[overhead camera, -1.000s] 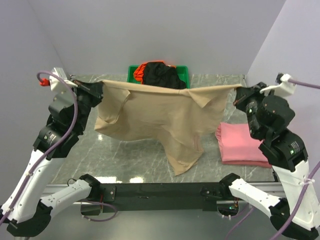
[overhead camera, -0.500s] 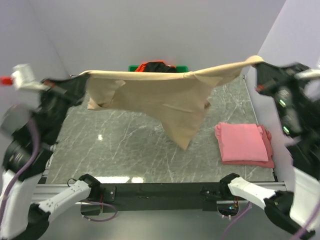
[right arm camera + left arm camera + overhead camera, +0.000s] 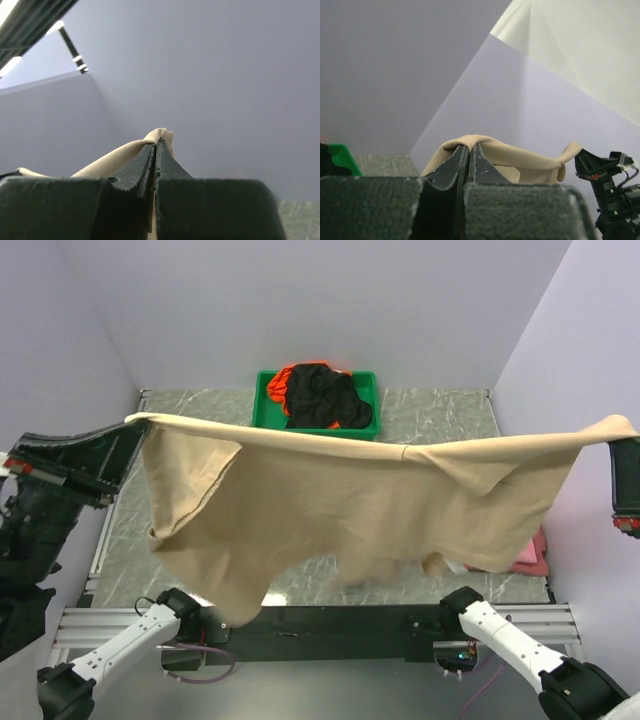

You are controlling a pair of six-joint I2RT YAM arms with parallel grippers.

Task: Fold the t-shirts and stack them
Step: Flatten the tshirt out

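Observation:
The tan t-shirt (image 3: 350, 510) hangs stretched in the air between my two grippers, high above the table and close to the top camera. My left gripper (image 3: 128, 426) is shut on its left corner, which drapes over the closed tips in the left wrist view (image 3: 468, 145). My right gripper (image 3: 622, 435) is shut on its right corner, seen at the tips in the right wrist view (image 3: 156, 142). The folded pink t-shirt (image 3: 532, 550) lies on the table at the right, mostly hidden by the tan cloth. Black and orange t-shirts (image 3: 318, 395) lie in the tray.
A green plastic tray (image 3: 368, 400) stands at the back middle of the grey marble table (image 3: 430, 410). Lilac walls close in the back and both sides. The arm bases sit along the near edge.
Both arms have lifted and swung outward and toward the camera, pulling the tan t-shirt up off the table and spreading it wide. It now covers most of the pink t-shirt from view.

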